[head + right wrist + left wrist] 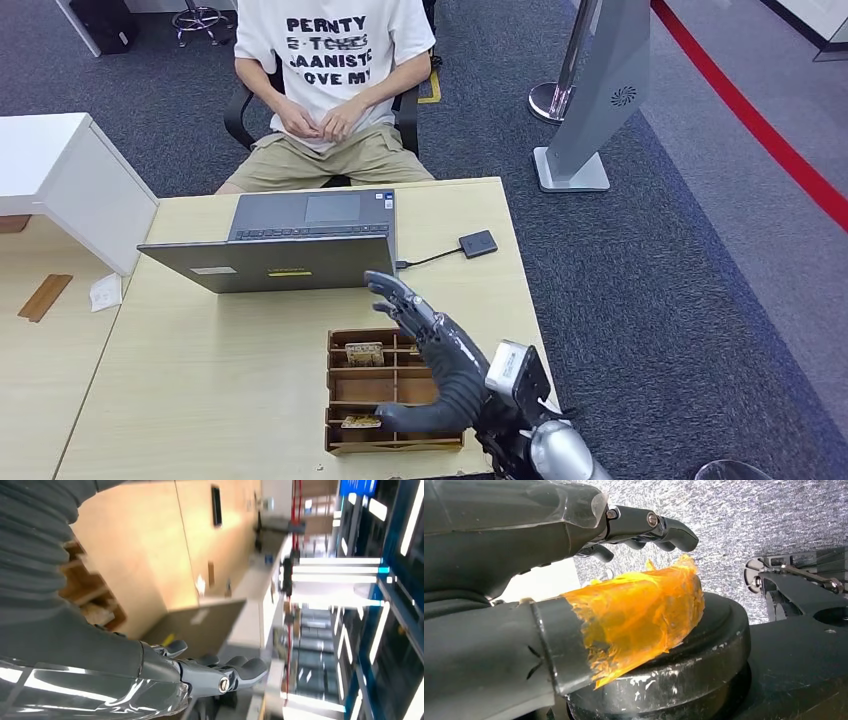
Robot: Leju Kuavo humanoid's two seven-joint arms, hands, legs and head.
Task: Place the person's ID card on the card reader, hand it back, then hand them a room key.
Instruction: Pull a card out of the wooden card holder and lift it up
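My right hand [432, 350] hovers open over the wooden compartment tray [335, 385] at the table's near right, fingers stretched toward the laptop. Its thumb reaches toward the key card [360, 422] lying in the nearest compartment. Another key card [364, 352] lies in the far compartment. The black card reader [478, 243] sits on the table right of the laptop [280, 265], joined to it by a cable. In the right wrist view the hand [100, 670] holds nothing, with the tray [92, 597] beyond it. My left hand [574, 580] hangs empty, with orange tape on its thumb.
A person [330, 70] sits behind the table with both hands together in the lap. A white cabinet [70, 180] stands at the left, and a grey floor stand [600, 90] at the back right. The table's right edge [530, 330] runs close to my right arm.
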